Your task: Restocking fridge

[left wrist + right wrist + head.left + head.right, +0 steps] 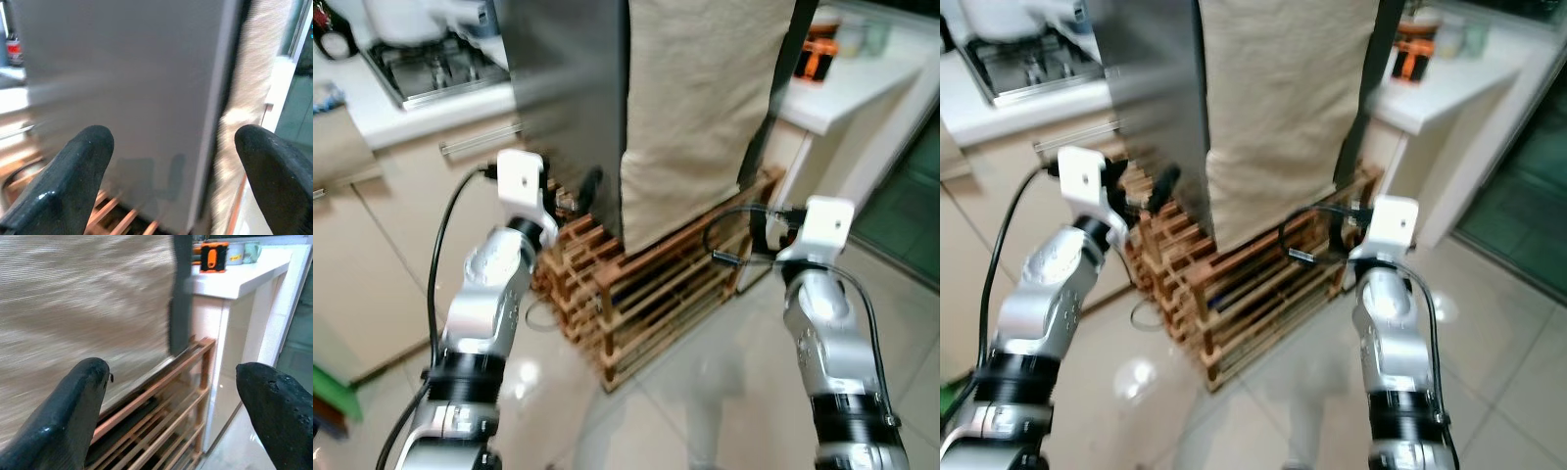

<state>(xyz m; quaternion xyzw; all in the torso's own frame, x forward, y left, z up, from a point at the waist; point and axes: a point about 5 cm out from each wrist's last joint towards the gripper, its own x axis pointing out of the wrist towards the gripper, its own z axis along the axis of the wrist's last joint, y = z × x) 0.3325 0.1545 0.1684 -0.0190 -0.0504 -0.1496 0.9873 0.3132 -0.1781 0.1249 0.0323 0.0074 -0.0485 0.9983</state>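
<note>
A kitchen with a glossy pale tiled floor (705, 392). One tall grey metal fridge (568, 98) stands straight ahead on one low slatted wooden rack (646, 294), its front draped with one beige woven cloth (705, 108). White countertops flank it: the left counter (372, 122) carries a gas hob, the right counter (862, 88) an orange-and-black object. Two silver arms reach forward. The left gripper (171, 166) points at the fridge's grey side, fingers wide apart and empty. The right gripper (171, 406) faces the cloth and rack, fingers likewise spread, holding nothing. Open floor lies right of the rack.
</note>
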